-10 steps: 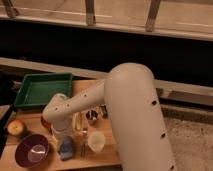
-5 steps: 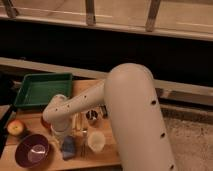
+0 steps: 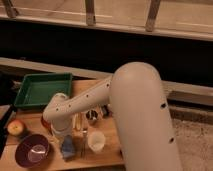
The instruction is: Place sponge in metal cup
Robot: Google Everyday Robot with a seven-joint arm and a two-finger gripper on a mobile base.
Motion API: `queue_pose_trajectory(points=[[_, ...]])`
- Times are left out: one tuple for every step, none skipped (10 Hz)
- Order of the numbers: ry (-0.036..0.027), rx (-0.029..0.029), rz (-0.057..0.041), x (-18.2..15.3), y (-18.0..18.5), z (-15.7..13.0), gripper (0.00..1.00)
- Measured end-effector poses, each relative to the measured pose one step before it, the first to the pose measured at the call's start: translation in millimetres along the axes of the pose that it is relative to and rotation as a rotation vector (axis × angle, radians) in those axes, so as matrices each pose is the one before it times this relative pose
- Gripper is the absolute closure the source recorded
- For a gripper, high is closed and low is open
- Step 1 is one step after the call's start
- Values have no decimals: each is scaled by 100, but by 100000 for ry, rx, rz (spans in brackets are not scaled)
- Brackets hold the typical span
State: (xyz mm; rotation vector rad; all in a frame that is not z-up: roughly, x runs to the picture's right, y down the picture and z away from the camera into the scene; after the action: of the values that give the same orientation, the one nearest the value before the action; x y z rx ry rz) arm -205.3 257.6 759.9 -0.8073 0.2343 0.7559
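A bluish sponge [image 3: 67, 148] lies on the wooden table [image 3: 107, 156] near its front edge, between the purple bowl and the white cup. The small metal cup [image 3: 92, 117] stands behind it to the right, close under my white arm. My gripper [image 3: 79, 135] hangs down from the arm, just behind the sponge and in front and to the left of the metal cup. The arm hides part of the table behind the cup.
A green tray [image 3: 42, 90] sits at the back left. A purple bowl [image 3: 32, 150] is at the front left, with an apple [image 3: 16, 127] behind it. A white cup [image 3: 96, 141] stands right of the sponge. A dark wall and rail run behind.
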Motion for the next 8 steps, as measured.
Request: queue_pose_trajectory(points=[[-1014,693,-262,-35,-108,-633,100],[-1060,1195,38,26,-357,-789,100],[-1219,1942,276,58,-617,-1044,100],[-921,1406,512,-15,-469,-887,100],[-1420,3447,1307,5,-1174,-2006,100],[-1212,2684,1301,-177,-1172,-1720,100],[-1233,2773,1558,-264,-1846,-1637,100],[-950,2013,1174,-255,-1546,-1227,100]])
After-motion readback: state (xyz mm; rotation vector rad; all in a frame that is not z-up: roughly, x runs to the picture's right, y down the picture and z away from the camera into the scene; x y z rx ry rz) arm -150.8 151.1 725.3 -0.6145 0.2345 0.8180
